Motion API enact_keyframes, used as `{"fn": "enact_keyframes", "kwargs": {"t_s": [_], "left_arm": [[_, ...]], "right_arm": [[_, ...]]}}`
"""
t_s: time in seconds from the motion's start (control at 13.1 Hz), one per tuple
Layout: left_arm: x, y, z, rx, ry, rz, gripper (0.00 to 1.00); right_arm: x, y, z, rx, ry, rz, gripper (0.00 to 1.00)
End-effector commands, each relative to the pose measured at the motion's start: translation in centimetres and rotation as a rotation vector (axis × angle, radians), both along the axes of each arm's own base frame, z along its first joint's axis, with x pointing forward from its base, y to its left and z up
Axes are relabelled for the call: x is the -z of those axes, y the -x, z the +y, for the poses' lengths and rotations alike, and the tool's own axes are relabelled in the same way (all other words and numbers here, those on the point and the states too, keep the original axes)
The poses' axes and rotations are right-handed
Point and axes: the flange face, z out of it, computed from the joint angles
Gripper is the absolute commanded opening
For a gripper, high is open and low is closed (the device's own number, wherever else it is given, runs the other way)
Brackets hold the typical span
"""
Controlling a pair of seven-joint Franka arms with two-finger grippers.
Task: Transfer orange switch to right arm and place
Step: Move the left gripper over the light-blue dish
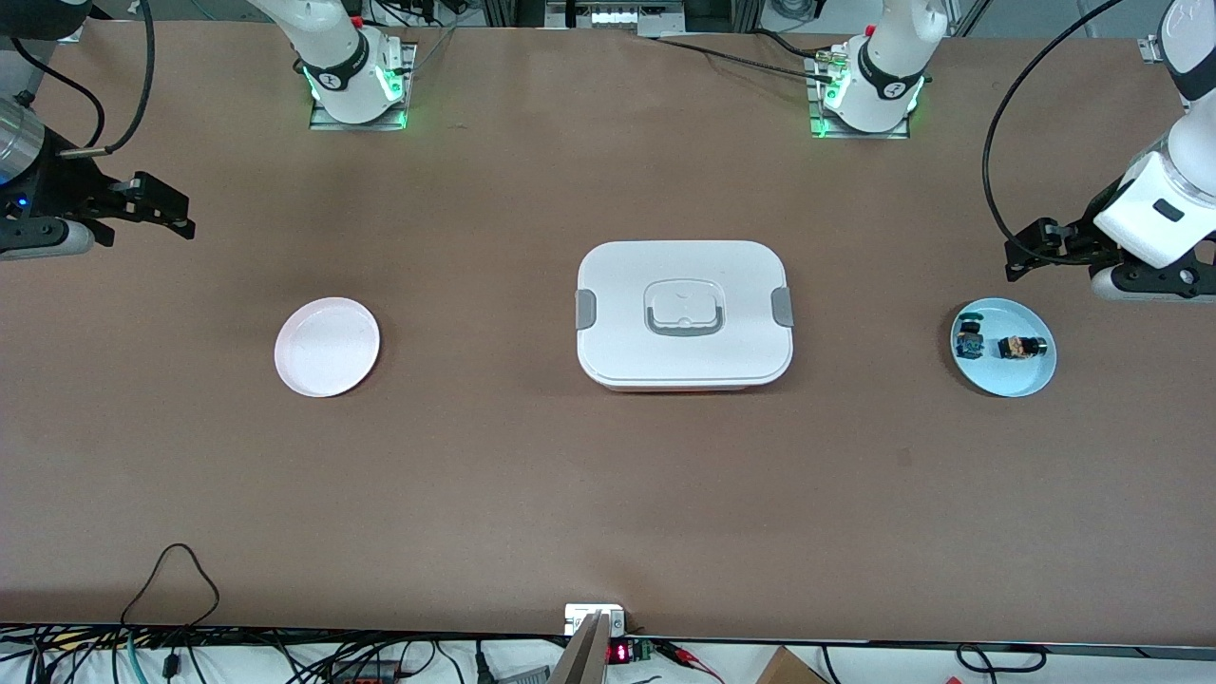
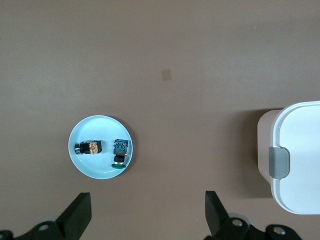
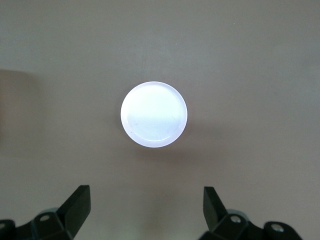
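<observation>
Orange switch (image 1: 1021,347) is lying on its side in the blue plate (image 1: 1007,385), at the right of the front view, about mid-height, just beside the blue switch (image 1: 970,342); in the left wrist view the two are sitting close together but apart. That closeness is the main hazard: with the part so small, a slightly off descent could be nudging the blue switch or catching both, and a part lying sideways could be rolling or tipping out from between the fingers. A weak hold would also be making the handover risky, since there is little surface left for a second gripper to take.

At mid-frame the white box (image 1: 684,313) is sitting closed on the tabletop (image 1: 608,494), between the two plates, so a low carry across could be clipping it. The white plate (image 1: 327,347) is lying at the left, about mid-height.

Higher up, the left gripper (image 1: 1031,255) is hanging released over bare tabletop near the blue plate. The right gripper (image 1: 157,211) is waiting released at the left edge.
</observation>
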Motion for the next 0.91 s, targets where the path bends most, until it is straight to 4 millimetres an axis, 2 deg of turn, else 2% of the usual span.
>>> {"fn": "enact_keyframes", "kwargs": {"t_s": [0.0,0.84], "left_arm": [[-0.6,-0.7,0.0,0.016,0.007,0.009,1.00],[0.7,0.1,0.5,-0.005,0.004,0.108,1.00]], "right_arm": [[-0.6,0.2,0.0,-0.011,0.014,-0.001,1.00],[-1.1,0.1,0.0,-0.013,0.017,-0.009,1.00]]}}
